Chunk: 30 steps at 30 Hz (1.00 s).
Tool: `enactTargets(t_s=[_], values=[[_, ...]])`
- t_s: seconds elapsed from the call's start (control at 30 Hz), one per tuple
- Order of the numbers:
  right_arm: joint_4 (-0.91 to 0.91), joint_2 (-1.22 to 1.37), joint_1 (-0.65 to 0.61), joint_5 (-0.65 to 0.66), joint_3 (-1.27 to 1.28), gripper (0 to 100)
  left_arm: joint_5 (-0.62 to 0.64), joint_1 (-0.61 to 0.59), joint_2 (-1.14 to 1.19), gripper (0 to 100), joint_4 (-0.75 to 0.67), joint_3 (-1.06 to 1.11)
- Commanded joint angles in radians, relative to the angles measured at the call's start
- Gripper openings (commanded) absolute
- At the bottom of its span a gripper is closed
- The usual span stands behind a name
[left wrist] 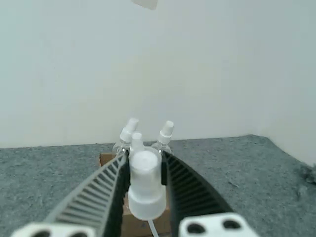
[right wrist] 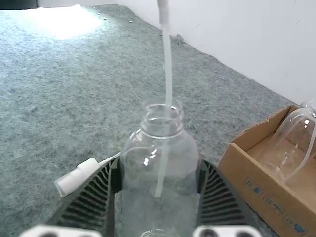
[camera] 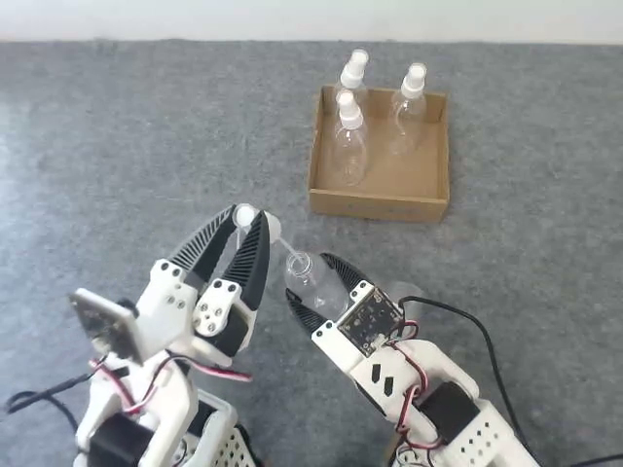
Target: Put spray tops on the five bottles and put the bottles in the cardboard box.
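My left gripper point(camera: 247, 216) point(left wrist: 144, 168) is shut on a white spray top point(camera: 245, 214) point(left wrist: 144, 183), held above the carpet. Its thin dip tube point(right wrist: 167, 74) slants down through the open neck of a clear bottle point(camera: 316, 284) point(right wrist: 158, 163); the tube's end is inside the bottle. My right gripper point(camera: 310, 282) point(right wrist: 158, 175) is shut on that bottle's body and holds it tilted toward the spray top. The cardboard box point(camera: 380, 199) point(right wrist: 266, 187) sits beyond both grippers, with three capped bottles point(camera: 348, 146) standing in it.
A loose spray top point(right wrist: 79, 177) lies on the grey carpet beside my right gripper. A pale wall point(left wrist: 158, 64) runs behind the box. Open carpet point(camera: 146, 146) spreads to the left of the box.
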Motion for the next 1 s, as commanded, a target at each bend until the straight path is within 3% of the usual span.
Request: enactTargets(t_s=[0.0, 0.27, 0.7, 0.87, 0.97], values=[[-0.002, -0.013, -0.013, 0.017, 0.021, 6.1, -0.015, 0.023, -0.018, 1, -0.003, 0.033], [-0.002, -0.016, -0.012, 0.017, 0.021, 6.1, -0.087, 0.13, -0.018, 1, -0.005, 0.085], [-0.002, -0.019, -0.008, 0.017, 0.02, 6.1, -0.086, 0.133, -0.015, 1, -0.055, 0.15], [-0.004, -0.019, 0.054, 0.015, 0.002, 6.1, -0.087, 0.135, -0.012, 1, -0.064, 0.182], [-0.004, -0.019, 0.056, 0.015, 0.002, 6.1, -0.118, 0.18, -0.012, 1, -0.084, 0.209]])
